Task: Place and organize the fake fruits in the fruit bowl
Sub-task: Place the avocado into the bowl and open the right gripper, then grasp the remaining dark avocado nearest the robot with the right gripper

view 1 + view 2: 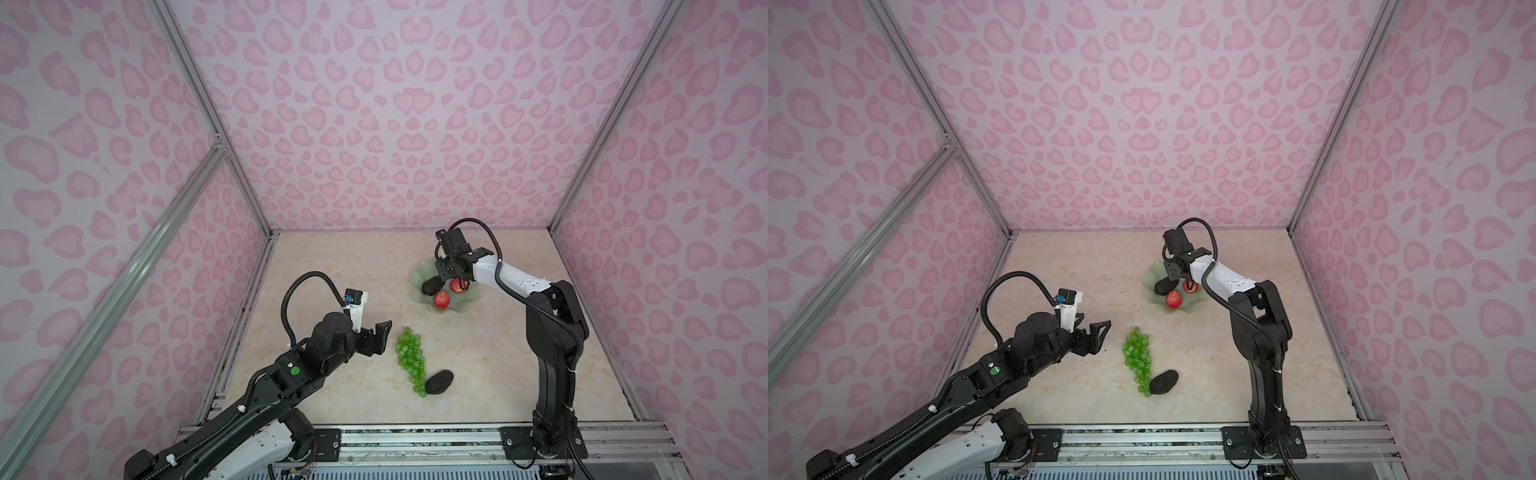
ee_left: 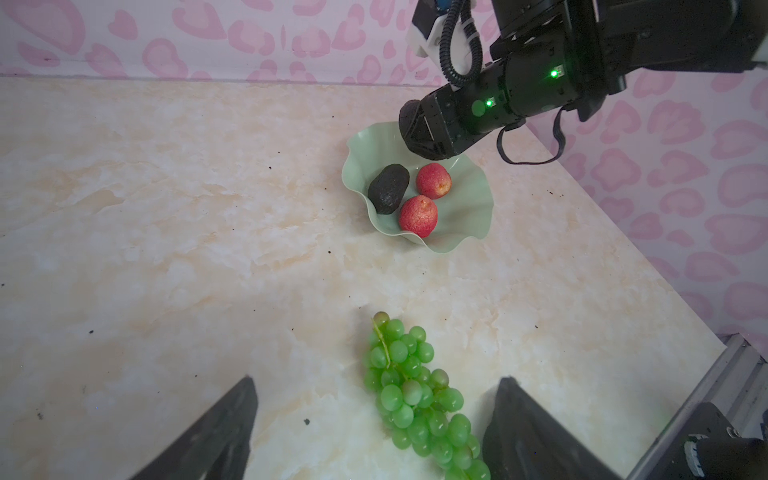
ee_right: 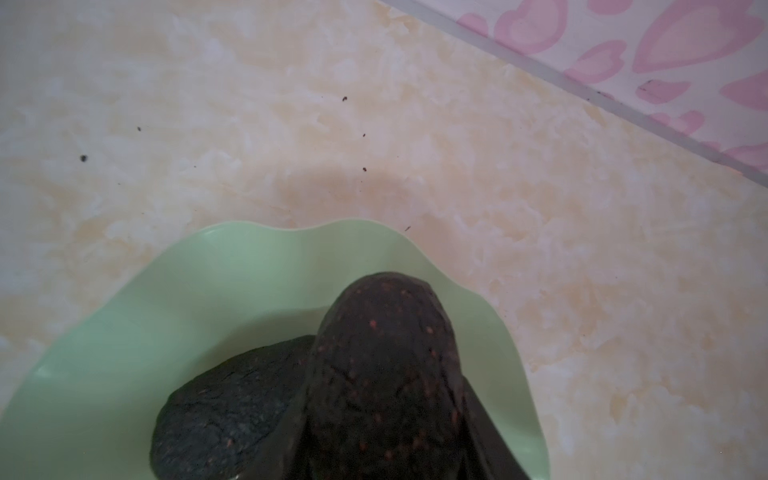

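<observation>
The mint-green fruit bowl (image 1: 419,276) (image 1: 1152,275) (image 2: 465,208) (image 3: 187,299) holds one dark avocado (image 1: 432,286) (image 2: 388,189) (image 3: 224,415) and two red apples (image 1: 442,299) (image 1: 457,285) (image 2: 418,216) (image 2: 433,180). My right gripper (image 1: 451,274) (image 1: 1177,274) (image 3: 384,415) hangs over the bowl's far side, shut on a second avocado (image 3: 386,353) (image 2: 409,118). Green grapes (image 1: 409,359) (image 1: 1137,357) (image 2: 415,390) lie on the table, with a third avocado (image 1: 439,381) (image 1: 1164,381) beside their near end. My left gripper (image 1: 386,336) (image 1: 1104,336) (image 2: 377,380) is open just left of the grapes, holding nothing.
Pink patterned walls (image 1: 374,145) close the marble table (image 1: 332,270) on three sides. A metal rail (image 1: 415,436) with both arm bases runs along the front edge. Bare tabletop spreads left of the bowl and behind the grapes.
</observation>
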